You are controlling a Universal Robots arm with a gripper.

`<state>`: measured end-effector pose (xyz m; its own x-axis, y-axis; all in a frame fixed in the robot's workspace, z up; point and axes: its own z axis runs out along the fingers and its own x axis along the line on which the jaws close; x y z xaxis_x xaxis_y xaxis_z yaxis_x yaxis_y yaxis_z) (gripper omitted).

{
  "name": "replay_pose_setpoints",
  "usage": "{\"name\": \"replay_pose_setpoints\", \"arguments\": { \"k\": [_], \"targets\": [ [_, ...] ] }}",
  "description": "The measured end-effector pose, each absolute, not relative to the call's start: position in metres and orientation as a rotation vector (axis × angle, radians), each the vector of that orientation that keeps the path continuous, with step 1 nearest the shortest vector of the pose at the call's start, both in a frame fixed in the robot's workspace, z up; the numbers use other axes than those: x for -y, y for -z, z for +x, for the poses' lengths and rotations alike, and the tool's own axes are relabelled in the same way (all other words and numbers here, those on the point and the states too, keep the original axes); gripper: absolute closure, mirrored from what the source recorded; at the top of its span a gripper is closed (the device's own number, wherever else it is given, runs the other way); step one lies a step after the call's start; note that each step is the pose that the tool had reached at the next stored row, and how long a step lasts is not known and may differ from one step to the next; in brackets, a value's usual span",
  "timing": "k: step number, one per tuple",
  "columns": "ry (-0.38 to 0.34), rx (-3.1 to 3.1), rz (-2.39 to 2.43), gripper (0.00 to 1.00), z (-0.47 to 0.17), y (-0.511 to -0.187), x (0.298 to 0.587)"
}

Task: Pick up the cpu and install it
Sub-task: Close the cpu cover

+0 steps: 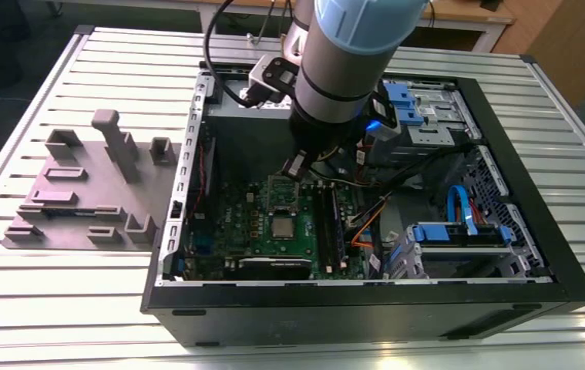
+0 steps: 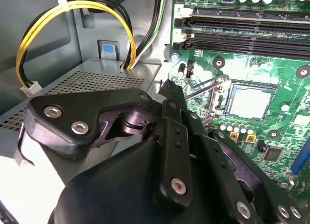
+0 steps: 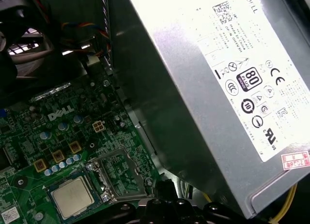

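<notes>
Exterior view first: the computer case [image 1: 539,293] lies on its side on the slatted table [image 1: 86,301] with its side panel off, so the green board [image 1: 261,231] faces up and can be reached from above. The chip [image 1: 284,226] sits flat in the socket near the middle of that board, square to its surround, which suggests it is already seated; in both wrist views the metal socket frame [image 3: 118,175] beside it is swung open, likely so the chip could drop in. The arm [image 1: 349,69] hangs over the case above the board, with the gripper [image 2: 169,137] beside the grey power box [image 3: 208,88], apart from the chip. The gripper is closed, and nothing is seen in it.
</notes>
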<state>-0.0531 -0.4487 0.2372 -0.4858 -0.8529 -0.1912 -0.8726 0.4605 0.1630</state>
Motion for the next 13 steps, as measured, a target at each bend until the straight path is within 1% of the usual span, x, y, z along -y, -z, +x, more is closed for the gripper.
{"name": "replay_pose_setpoints", "arguments": {
  "k": [13],
  "targets": [
    [-0.358,-2.617,-1.550,0.89,-0.0539,-0.2375,0.4525]
  ]
}}
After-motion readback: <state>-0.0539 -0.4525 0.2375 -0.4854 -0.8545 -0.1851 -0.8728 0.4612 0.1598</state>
